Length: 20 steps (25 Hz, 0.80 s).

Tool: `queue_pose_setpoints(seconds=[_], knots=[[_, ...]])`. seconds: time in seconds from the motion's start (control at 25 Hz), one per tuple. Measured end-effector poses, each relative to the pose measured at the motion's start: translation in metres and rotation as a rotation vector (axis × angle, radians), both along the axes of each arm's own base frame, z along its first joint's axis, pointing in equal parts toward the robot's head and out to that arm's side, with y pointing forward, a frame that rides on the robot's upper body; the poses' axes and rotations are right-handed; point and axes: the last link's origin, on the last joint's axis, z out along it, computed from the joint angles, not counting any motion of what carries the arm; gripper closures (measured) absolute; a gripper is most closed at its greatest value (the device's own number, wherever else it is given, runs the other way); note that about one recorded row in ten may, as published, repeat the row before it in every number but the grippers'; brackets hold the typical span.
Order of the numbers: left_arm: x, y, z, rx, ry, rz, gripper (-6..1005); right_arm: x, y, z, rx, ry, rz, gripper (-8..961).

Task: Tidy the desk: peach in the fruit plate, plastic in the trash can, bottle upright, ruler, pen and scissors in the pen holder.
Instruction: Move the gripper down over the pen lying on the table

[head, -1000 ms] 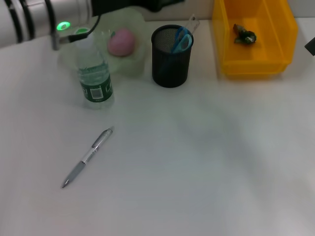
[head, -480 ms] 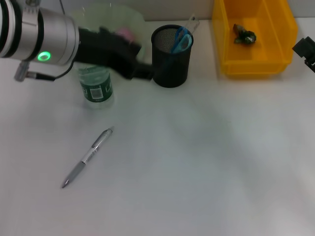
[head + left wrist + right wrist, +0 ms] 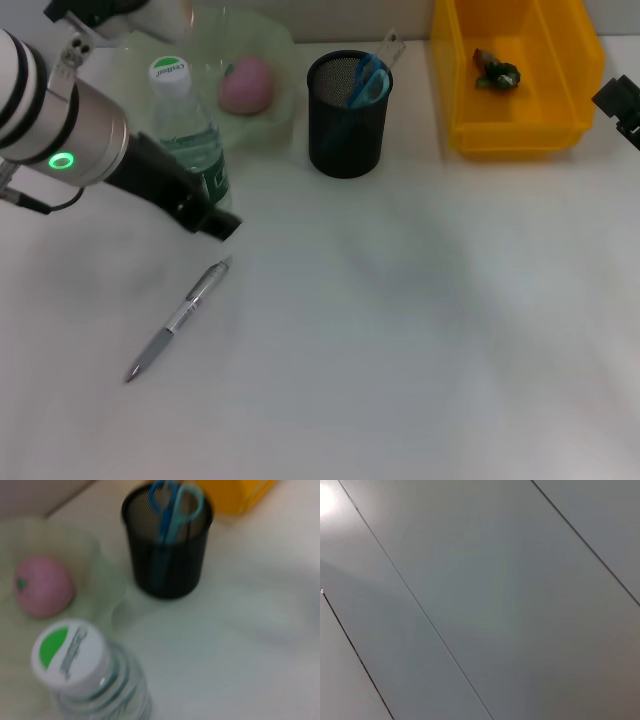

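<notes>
A grey pen lies on the white desk at the front left. My left gripper hangs just in front of the upright bottle, a little behind the pen's tip, with nothing seen in it. Behind the bottle, a pink peach rests in the pale fruit plate. The black mesh pen holder holds blue scissors and a clear ruler. Green plastic lies in the yellow trash can. My right gripper sits at the right edge. The left wrist view shows the peach, the pen holder and the scissors.
The yellow trash can stands at the back right, close beside the pen holder. My left forearm reaches in over the desk's left side. The right wrist view shows only grey panels.
My left arm has swung from the back, over the plate and bottle, toward the front; its gripper now hangs in front of the bottle, near the pen. The right gripper has barely moved at the right edge.
</notes>
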Motion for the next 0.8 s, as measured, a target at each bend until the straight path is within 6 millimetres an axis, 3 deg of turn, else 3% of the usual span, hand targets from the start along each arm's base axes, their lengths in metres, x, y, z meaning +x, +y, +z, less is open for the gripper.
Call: queue_pose_setpoints(seconds=[0.52, 0.8], knots=[[0.012, 0.003, -0.020, -0.033, 0.081, 0.208, 336, 0.002, 0.007, -0.003, 0.041, -0.070, -0.014, 301], [-0.001, 0.012, -0.043, -0.089, 0.065, 0.298, 338, 0.002, 0.009, -0.001, 0.048, -0.081, -0.011, 302]])
